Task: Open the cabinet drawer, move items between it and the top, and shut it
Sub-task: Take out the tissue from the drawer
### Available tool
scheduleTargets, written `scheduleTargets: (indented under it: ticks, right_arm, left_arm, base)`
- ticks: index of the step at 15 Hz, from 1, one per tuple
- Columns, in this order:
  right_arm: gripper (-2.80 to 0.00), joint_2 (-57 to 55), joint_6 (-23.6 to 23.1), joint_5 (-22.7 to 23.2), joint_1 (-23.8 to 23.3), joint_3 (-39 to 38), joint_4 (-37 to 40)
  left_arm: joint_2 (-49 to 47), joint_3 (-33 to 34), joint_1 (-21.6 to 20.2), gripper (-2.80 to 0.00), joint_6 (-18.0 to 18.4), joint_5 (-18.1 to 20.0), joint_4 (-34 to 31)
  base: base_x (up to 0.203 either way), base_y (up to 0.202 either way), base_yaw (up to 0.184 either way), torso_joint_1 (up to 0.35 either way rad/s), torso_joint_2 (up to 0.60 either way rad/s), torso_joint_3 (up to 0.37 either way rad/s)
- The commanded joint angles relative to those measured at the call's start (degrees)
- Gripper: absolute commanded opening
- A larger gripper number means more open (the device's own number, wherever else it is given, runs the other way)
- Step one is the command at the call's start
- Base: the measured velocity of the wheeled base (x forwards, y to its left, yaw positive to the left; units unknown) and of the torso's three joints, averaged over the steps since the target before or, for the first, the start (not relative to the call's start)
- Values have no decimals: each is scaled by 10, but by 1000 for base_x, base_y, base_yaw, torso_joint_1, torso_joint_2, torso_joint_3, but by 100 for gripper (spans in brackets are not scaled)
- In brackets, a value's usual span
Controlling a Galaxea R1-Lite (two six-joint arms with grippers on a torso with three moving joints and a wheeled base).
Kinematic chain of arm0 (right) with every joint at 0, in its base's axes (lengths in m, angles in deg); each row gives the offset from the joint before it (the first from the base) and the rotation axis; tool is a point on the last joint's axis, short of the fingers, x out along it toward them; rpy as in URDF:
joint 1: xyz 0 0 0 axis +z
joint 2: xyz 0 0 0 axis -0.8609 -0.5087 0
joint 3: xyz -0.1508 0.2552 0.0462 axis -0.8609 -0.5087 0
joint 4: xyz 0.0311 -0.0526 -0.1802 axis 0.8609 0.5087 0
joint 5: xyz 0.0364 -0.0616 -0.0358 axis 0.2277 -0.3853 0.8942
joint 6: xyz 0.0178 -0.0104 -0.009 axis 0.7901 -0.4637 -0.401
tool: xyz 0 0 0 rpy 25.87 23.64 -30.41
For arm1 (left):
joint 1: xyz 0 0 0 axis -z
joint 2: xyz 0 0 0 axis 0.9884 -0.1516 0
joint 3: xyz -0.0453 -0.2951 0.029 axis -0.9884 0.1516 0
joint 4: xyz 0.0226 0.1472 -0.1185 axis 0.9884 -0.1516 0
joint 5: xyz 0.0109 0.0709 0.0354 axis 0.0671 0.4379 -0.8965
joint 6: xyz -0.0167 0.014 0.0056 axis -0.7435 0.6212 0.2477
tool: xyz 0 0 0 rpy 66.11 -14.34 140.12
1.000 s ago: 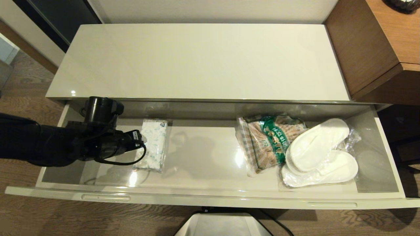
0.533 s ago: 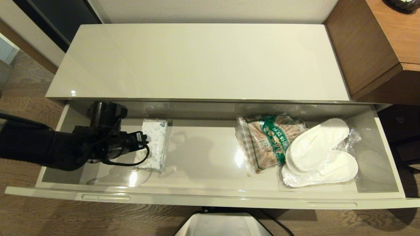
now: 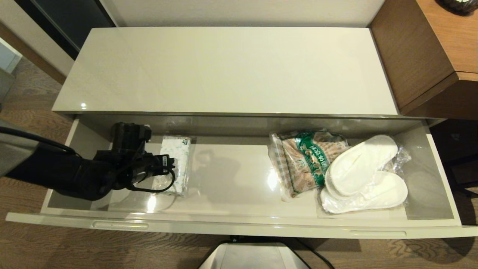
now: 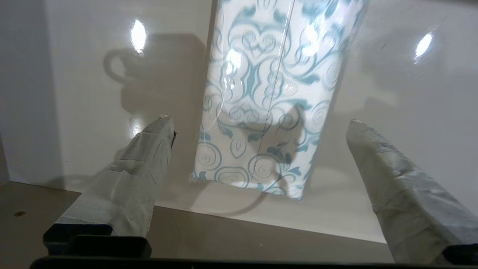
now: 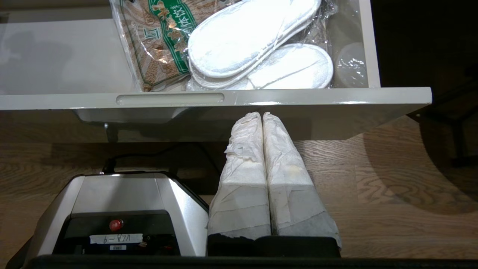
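The cabinet's wide cream drawer (image 3: 239, 224) stands pulled out below the bare glossy top (image 3: 224, 71). A flat white pack with blue swirl print (image 3: 179, 157) lies on the drawer floor at its left part. My left arm (image 3: 93, 175) reaches into the drawer from the left, its wrist over the pack's left edge. The left gripper (image 4: 261, 123) hangs open just above the pack (image 4: 269, 93), one finger on each side of its near end, holding nothing. Plastic-wrapped white slippers (image 3: 366, 175) lie at the drawer's right. My right gripper (image 5: 262, 115) is shut and empty, parked below the drawer front.
A brown and green snack bag (image 3: 302, 160) lies beside the slippers, partly under them. A brown wood-grain desk unit (image 3: 429, 56) adjoins the cabinet on the right. My own silver base (image 3: 254, 257) sits on the wooden floor before the drawer front.
My left arm has pushed to the right and sunk deeper into the drawer, so its wrist now covers more of the pack's left edge. The pack, slippers and bag lie unmoved.
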Motion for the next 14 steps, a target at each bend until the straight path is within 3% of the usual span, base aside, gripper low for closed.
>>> scheduleTargets:
  ticks: [1,14]
  right_arm:
    - [-280,8,0,0,0,-2,0]
    - [-280,8,0,0,0,-2,0]
  left_arm:
    - [-18,-1,0,0,0,-1,2]
    - [-77,-13,-2,0,11,-2,53]
  base:
    - [0,0,0,0,0,0]
    - [0,0,0,0,0,0]
